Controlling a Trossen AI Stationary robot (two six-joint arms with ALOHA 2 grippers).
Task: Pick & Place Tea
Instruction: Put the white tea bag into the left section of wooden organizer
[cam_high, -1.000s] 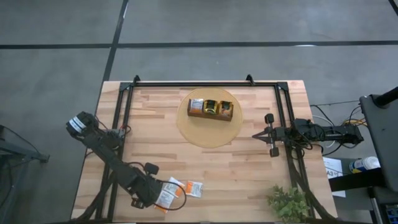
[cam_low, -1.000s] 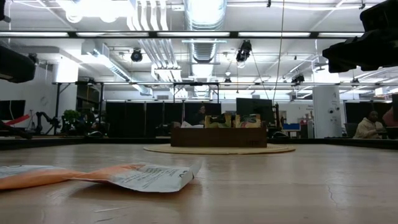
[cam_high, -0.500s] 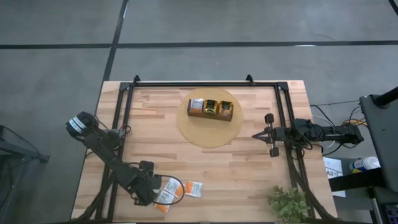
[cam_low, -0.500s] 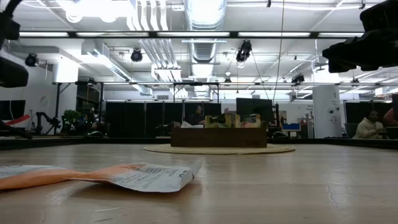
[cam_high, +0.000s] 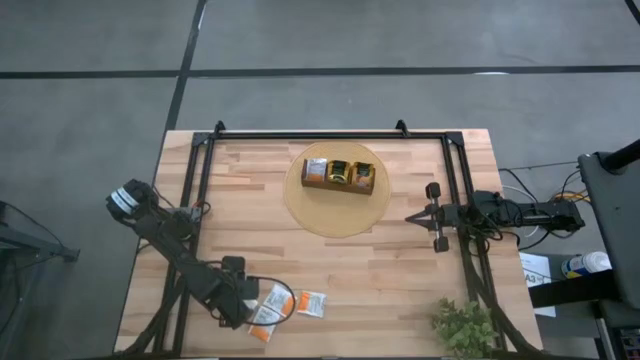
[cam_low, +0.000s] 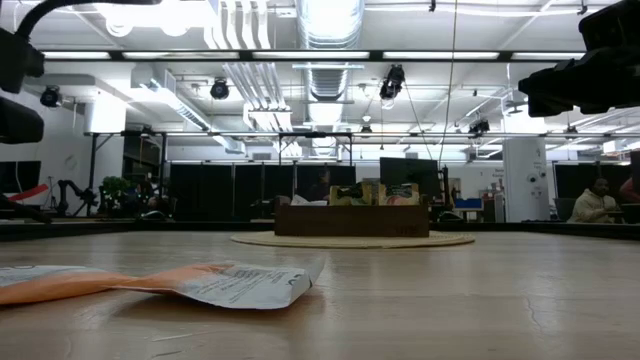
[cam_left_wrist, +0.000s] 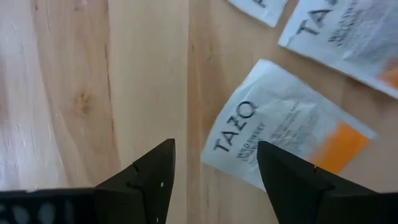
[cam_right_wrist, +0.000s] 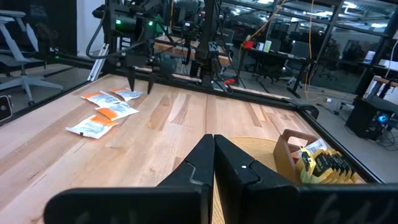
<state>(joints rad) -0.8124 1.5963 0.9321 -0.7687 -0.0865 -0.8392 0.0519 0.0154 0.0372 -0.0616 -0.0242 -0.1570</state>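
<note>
High view: left gripper (cam_high: 243, 303) over the desk's near-left corner, beside four loose tea packets (cam_high: 312, 303); right gripper (cam_high: 408, 217) waits by the right edge; tray (cam_high: 340, 186) on a round mat (cam_high: 335, 215) toward the far edge.
Low view: one packet (cam_low: 240, 284) lies flat in front.
Left wrist view: jaws spread, empty; three packets show, nearest (cam_left_wrist: 286, 141) half outside the gap; closing could nip one corner.
Right wrist view: jaws pressed together.
</note>
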